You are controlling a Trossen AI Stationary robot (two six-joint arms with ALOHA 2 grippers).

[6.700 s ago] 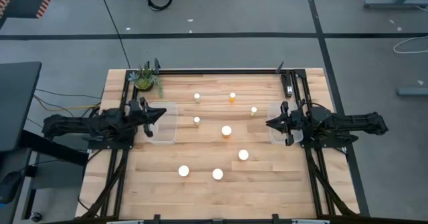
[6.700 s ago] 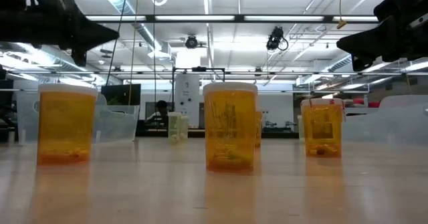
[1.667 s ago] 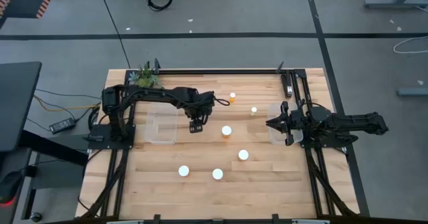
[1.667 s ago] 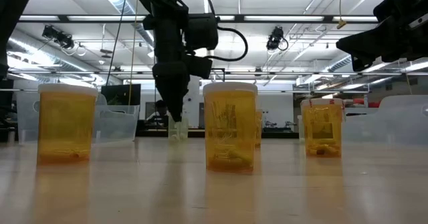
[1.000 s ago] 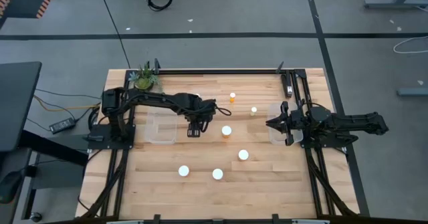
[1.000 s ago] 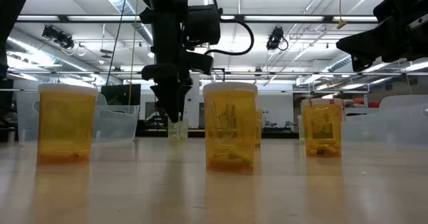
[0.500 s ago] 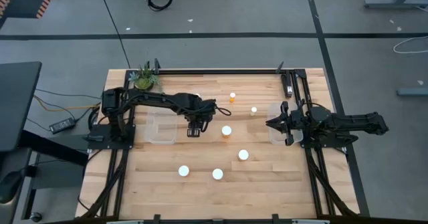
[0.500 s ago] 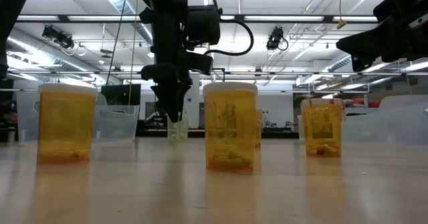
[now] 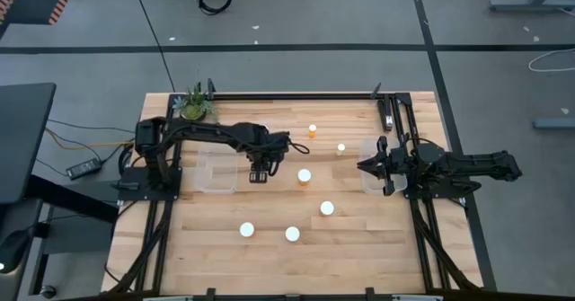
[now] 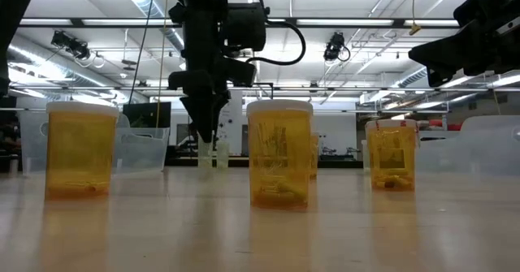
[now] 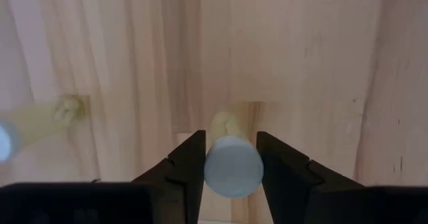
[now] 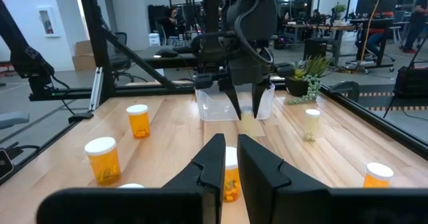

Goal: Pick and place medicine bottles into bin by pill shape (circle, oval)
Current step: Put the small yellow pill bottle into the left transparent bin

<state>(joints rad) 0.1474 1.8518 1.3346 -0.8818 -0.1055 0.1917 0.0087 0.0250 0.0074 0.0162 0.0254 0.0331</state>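
Note:
My left gripper (image 9: pixel 259 172) stands over the middle of the table, pointing down, shut on a small pale medicine bottle (image 11: pixel 231 160) with a white cap. It also shows in the low view (image 10: pixel 205 134) and the right wrist view (image 12: pixel 245 110). Several other white-capped medicine bottles stand on their bases: orange ones (image 9: pixel 304 176) (image 9: pixel 312 131) (image 9: pixel 326 208), and more near the front (image 9: pixel 246 230) (image 9: pixel 292 234). My right gripper (image 9: pixel 384 166) waits shut and level at the table's right side, touching nothing. My left gripper pinches the pale bottle between its two fingers at the white cap (image 11: pixel 232 169), one finger on each side. The fingers come from above, pointing almost straight down. The bottle's lower end (image 10: pixel 204 160) seems to rest on the table; I cannot tell whether it is lifted.
A clear bin (image 9: pixel 218 168) lies just left of my left gripper, and another clear bin (image 9: pixel 370 177) sits under my right gripper. A green potted plant (image 9: pixel 193 105) stands at the far left corner. Another pale bottle (image 11: pixel 57 114) stands close by.
My left gripper has moved from the table's left side and down to the pale bottle. In the low view its fingertips have moved down and to the right, with the bottle now between them, and a second pale bottle behind shows beside it.

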